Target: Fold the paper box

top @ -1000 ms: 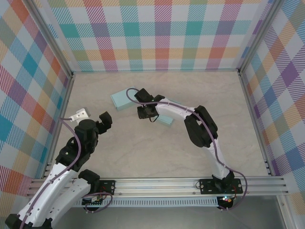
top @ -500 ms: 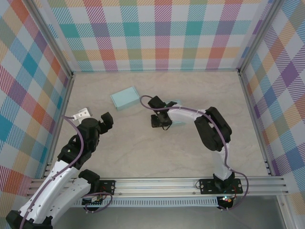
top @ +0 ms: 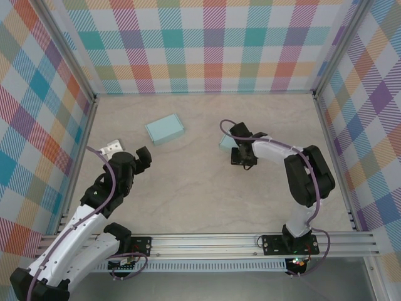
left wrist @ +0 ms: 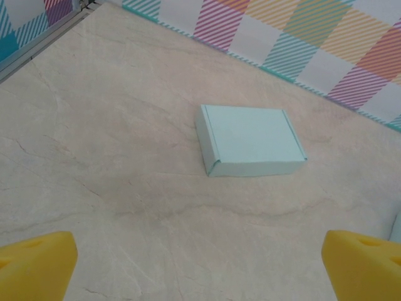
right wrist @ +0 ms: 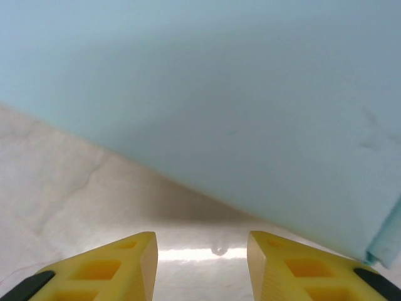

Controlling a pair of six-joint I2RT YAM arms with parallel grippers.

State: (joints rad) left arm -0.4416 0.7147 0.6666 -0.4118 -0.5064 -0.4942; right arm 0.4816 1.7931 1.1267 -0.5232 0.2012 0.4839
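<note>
Pale teal thin-card paper box (top: 165,129) was seen closed on the table (top: 188,194), 2nd teal card piece (right wrist: 238,94) just ahead of empty, part-open right gripper (right wrist: 202,251) — left gripper (left wrist: 200,266) wide — both judged light, crushable, best gripped edgewise.

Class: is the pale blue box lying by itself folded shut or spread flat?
Folded shut: the pale blue box shows a closed lid, upright side walls and no loose flaps.

Bright, even, diffuse light from overhead; shadows soft and short in the top view. Right wrist view: dark band of shadow under the box (right wrist: 238,88), small glare patch on the table (right wrist: 62,175) just below it. Left wrist view sharp across the frame.
</note>
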